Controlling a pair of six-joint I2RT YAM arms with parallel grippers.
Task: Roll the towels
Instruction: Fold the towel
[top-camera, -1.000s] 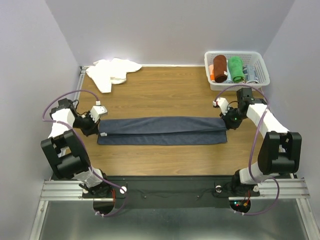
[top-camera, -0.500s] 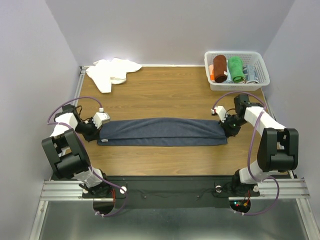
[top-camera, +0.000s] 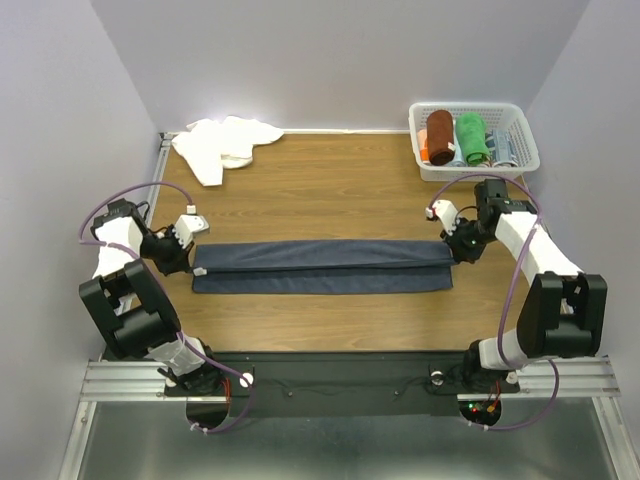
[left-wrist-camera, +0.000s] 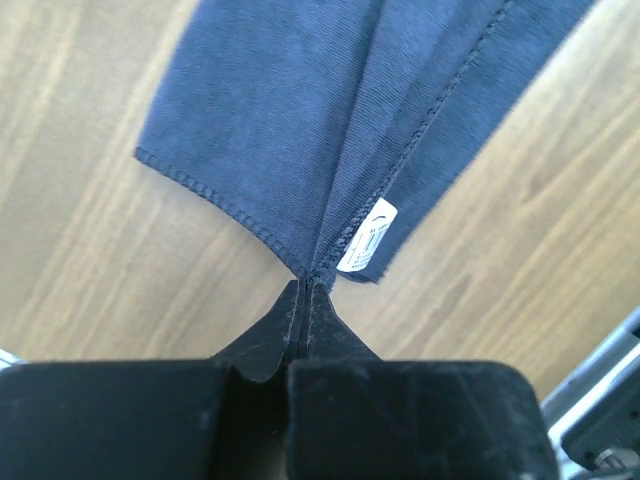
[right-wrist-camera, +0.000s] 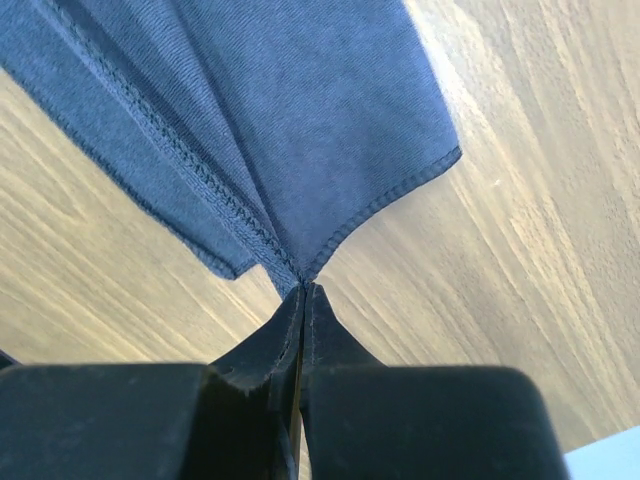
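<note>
A dark slate blue-grey towel (top-camera: 322, 265) lies folded lengthwise as a long strip across the table's middle. My left gripper (top-camera: 192, 258) is shut on its left end, pinching the folded edge (left-wrist-camera: 310, 268) beside a white label (left-wrist-camera: 370, 235). At the opposite end my right gripper (top-camera: 452, 243) is shut on the towel's corner (right-wrist-camera: 300, 275). The strip is stretched taut between the two grippers, just above the wood. A white towel (top-camera: 222, 143) lies crumpled at the back left corner of the table.
A white basket (top-camera: 473, 165) at the back right holds rolled towels, among them a rust-brown one (top-camera: 438, 136) and a bright green one (top-camera: 472, 138). Pale grey walls close in the table on both sides and at the back.
Half a second ago both grippers had moved nearer and the towel bulged; now the left one has shifted slightly outward, and the strip lies flatter and tighter.
</note>
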